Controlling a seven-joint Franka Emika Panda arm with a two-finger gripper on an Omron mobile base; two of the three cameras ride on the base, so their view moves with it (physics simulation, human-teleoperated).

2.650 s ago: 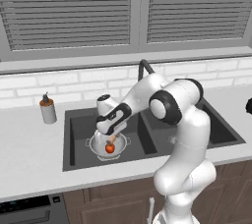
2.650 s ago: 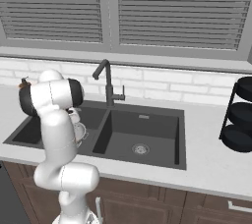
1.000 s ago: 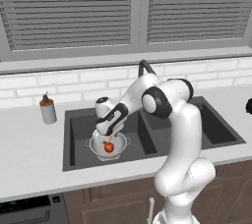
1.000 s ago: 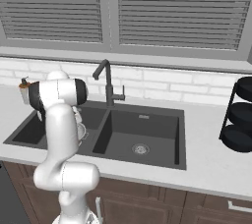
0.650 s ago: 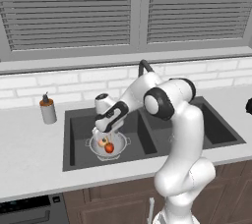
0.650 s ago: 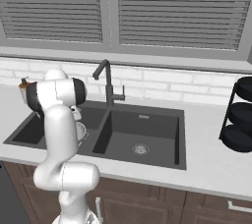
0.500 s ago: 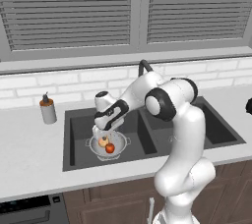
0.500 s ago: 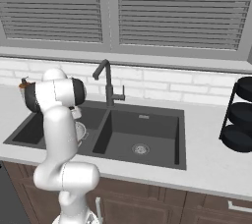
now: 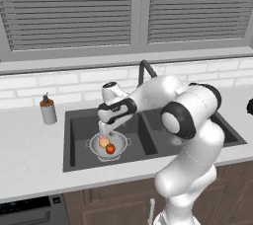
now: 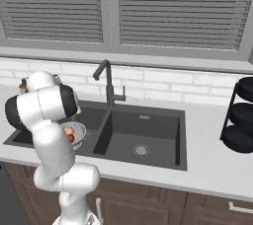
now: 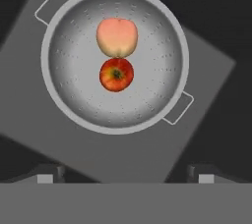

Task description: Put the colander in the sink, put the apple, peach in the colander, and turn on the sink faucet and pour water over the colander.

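One colander (image 11: 115, 58), one apple (image 11: 116, 74), one peach (image 11: 116, 37), one faucet (image 10: 105, 84), two sink (image 10: 143, 123) basins.

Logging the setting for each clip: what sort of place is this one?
A rendered home kitchen, by the look of it: a dark double-basin sink set in a pale counter, a gooseneck faucet against a white brick backsplash, and slatted window blinds above.
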